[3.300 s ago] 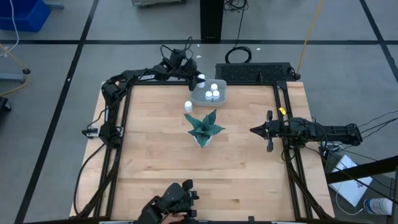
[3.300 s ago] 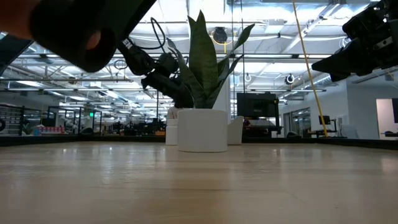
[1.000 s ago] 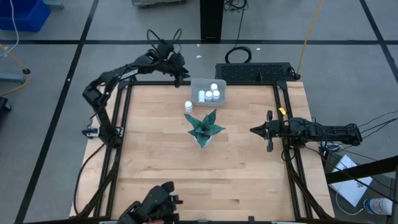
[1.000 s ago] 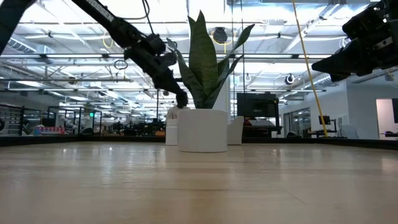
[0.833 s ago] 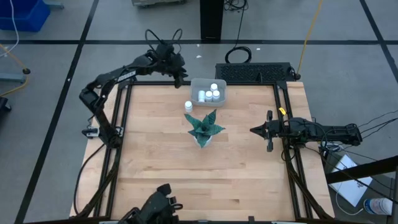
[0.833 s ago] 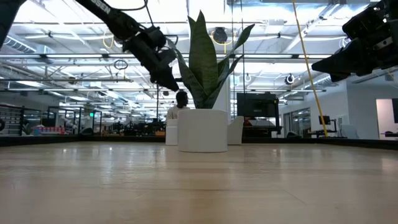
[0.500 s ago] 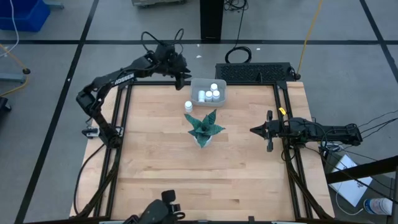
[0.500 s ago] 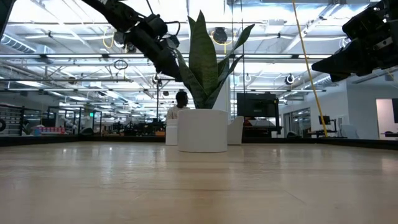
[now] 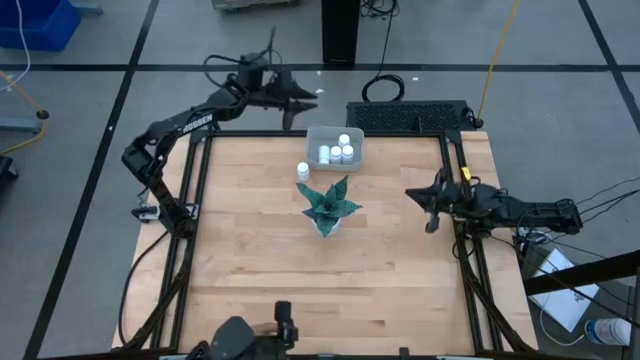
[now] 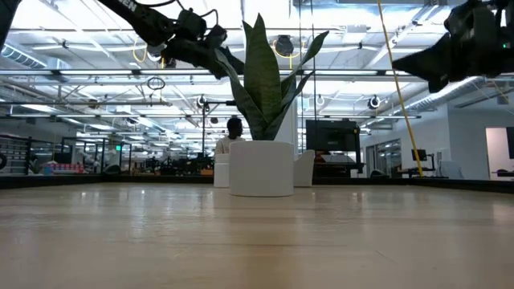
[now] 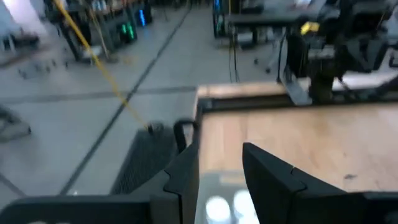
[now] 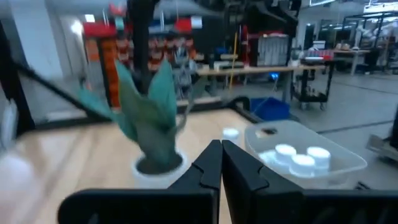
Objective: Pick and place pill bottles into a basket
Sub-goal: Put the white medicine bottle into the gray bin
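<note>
Evidently empty and part-open, the left gripper (image 9: 305, 100) hangs raised beside the basket (image 9: 335, 149) — four bottles (image 9: 334, 152) inside, one bottle (image 9: 302, 171) left outside — likely repositioning.

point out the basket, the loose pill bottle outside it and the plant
basket (image 9: 351, 138), high view, on its right rim
loose pill bottle (image 9: 302, 171), high view, on its white cap
plant (image 9: 329, 206), high view, at the centre of its green leaves
</note>
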